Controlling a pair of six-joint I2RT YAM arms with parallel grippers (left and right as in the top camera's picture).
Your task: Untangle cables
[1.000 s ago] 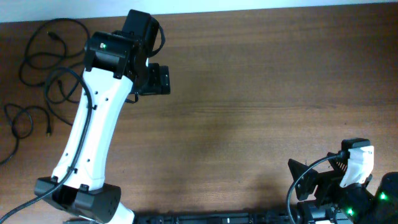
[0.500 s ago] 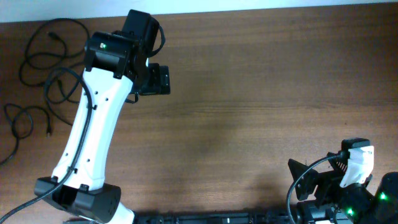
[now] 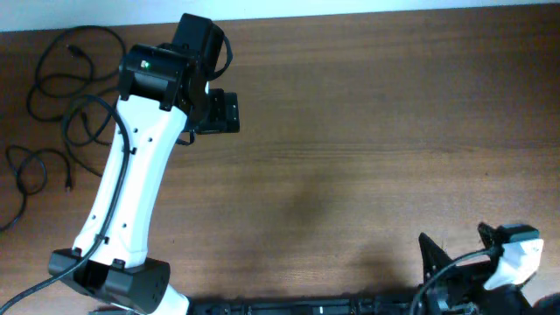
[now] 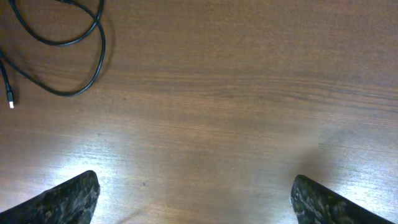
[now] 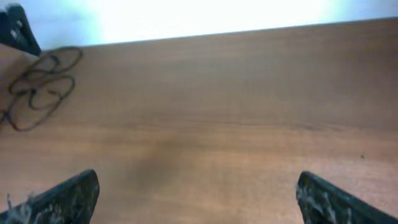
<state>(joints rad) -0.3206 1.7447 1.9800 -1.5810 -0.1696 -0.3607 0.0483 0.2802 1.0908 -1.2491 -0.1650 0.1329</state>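
Cables (image 3: 61, 96) lying in loose loops at the far left of the table (image 3: 367, 131). Left gripper (image 4: 199, 199) wide open, holding nothing, a little to the right of them. Right gripper (image 5: 199, 196) wide open too, empty, way over at the near right. Easy to pinch two cords at once where loops cross and pull a knot tight. Easy to drag one off the left edge too.

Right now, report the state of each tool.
Left tool: open, holding nothing.
Right tool: open, holding nothing.
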